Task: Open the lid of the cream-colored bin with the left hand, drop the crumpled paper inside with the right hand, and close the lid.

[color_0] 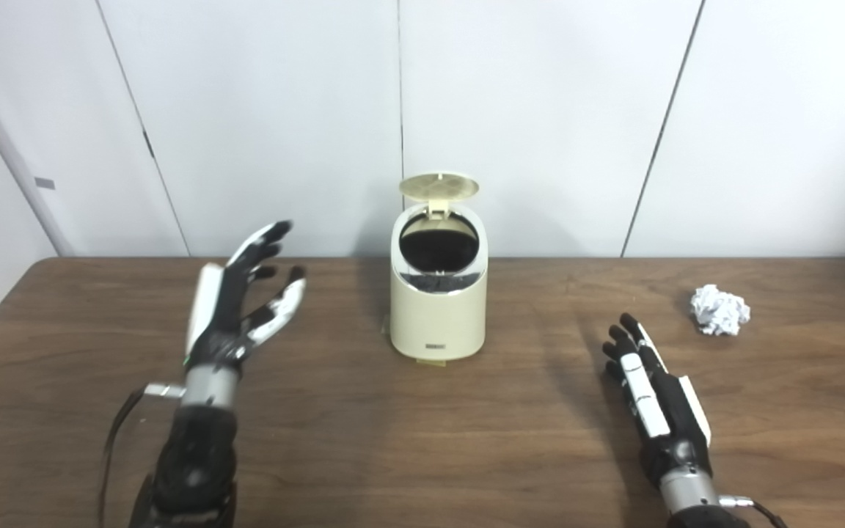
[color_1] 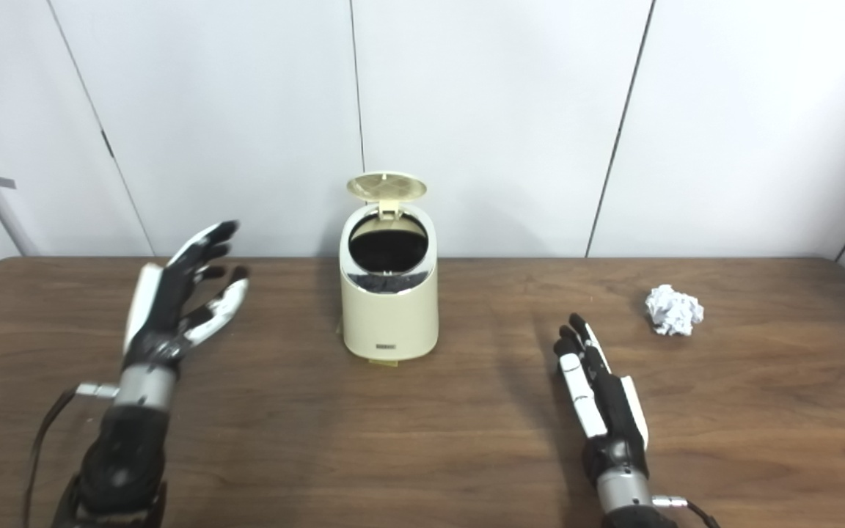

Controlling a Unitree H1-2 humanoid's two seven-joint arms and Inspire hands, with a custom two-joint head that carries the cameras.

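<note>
The cream-colored bin (color_0: pixel 438 304) stands upright near the back middle of the table (color_0: pixel 422 455), and its lid (color_0: pixel 439 186) is tipped up behind the dark opening, so the opening step looks done. The left hand (color_0: pixel 243 301) is raised off to the bin's left, apart from it, its fingers (color_0: pixel 265 238) spread and holding nothing. The crumpled paper (color_0: pixel 719 309) lies on the table well to the right of the bin, untouched. The right hand (color_0: pixel 650 389) is held low above the table between bin and paper, nearer the paper, fingers (color_0: pixel 631 337) extended and lying close together, empty. The step in hand seems to be the pickup: the right hand would need to reach forward and right, close around the paper, then carry it over the open mouth.
</note>
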